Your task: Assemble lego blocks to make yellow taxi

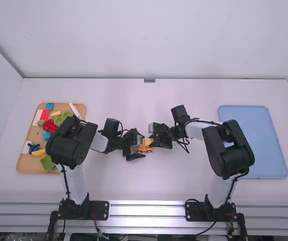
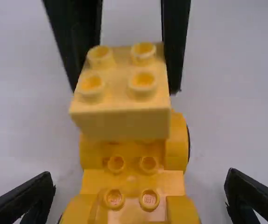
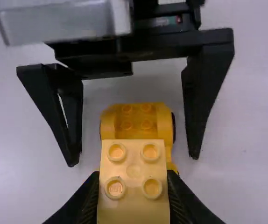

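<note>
Yellow block (image 3: 133, 175) is pinched by right gripper (image 1: 151, 142), left gripper (image 1: 141, 146) gaping around wheeled base (image 3: 137, 119).

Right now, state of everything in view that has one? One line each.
Left gripper, open, astride yellow wheeled base
Right gripper, shut on yellow 2x2 block
Yellow 2x2 block, studs up, held over base
Yellow wheeled base, upright on table
Tan tray, holding loose blocks
Blue tray, flat

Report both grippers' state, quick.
Left gripper: open, fingers either side of the yellow car base, not touching it.
Right gripper: closed on the yellow block.
</note>
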{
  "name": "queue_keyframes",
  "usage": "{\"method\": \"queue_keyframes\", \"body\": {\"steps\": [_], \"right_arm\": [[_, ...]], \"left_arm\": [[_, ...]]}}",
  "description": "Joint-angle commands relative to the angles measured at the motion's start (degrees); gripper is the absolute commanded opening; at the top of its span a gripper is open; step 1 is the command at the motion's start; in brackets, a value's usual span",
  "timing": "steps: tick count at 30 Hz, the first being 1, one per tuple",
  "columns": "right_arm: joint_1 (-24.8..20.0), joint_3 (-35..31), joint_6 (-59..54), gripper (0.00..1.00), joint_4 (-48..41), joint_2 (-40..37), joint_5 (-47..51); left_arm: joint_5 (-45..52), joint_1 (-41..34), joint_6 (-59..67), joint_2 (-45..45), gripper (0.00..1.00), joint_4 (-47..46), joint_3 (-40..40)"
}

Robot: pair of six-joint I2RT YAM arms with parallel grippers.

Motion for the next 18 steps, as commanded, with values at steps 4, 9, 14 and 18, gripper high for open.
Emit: {"method": "queue_keyframes", "body": {"steps": [4,9,14,18], "right_arm": [[0.57,-0.33,0.48,0.07,-0.11,-1.27,1.16],[1.42,-0.33,0.00,0.07,-1.18,-1.27,3.30],[3.26,-0.33,0.02,0.06,-0.83,-1.27,7.87],[3.65,-0.33,0.02,0.06,-0.76,-1.27,10.03]], "left_arm": [[-3.63,-1.36,0.59,0.66,0.88,-1.11,0.31],[-3.32,-1.36,0.61,0.66,0.71,-1.05,0.15],[-3.45,-1.36,0.57,0.66,0.58,-0.92,0.13],[-3.50,-1.36,0.66,0.66,0.50,-1.77,0.13]]}}
